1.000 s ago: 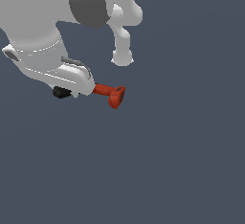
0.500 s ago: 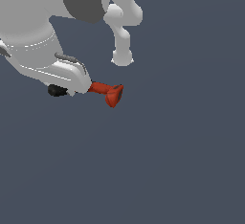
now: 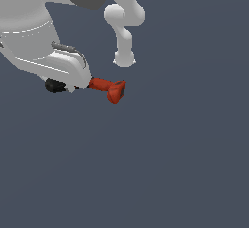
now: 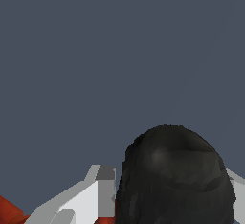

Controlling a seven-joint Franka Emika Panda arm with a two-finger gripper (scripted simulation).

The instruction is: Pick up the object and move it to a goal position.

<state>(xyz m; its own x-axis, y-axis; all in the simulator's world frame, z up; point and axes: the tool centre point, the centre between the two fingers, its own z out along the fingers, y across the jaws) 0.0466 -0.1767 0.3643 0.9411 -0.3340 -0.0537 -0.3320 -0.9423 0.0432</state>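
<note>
Small toy drill (image 3: pixel 108 87): red-orange body and flared handle base sticking out toward the exterior view's right, black chuck end (image 3: pixel 55 85) poking out on the exterior view's left of the white gripper (image 3: pixel 78 78). Lying roughly level, middle of the body hidden behind the gripper housing. In the wrist view, black chuck (image 4: pixel 174 180) bulking large and close, with a white finger (image 4: pixel 93 194) pressed against one side, a sliver of white just showing on the other, and scraps of red-orange at the frame edge. Clamped on the drill, then, fingers closed in to the width of its body. Whether resting on the dark grey-blue floor (image 3: pixel 175 163) or lifted off it: cannot tell, no shadow to judge by. Behind, white arm links (image 3: pixel 124 27) curving down to a base foot, well apart from the handle base.
</note>
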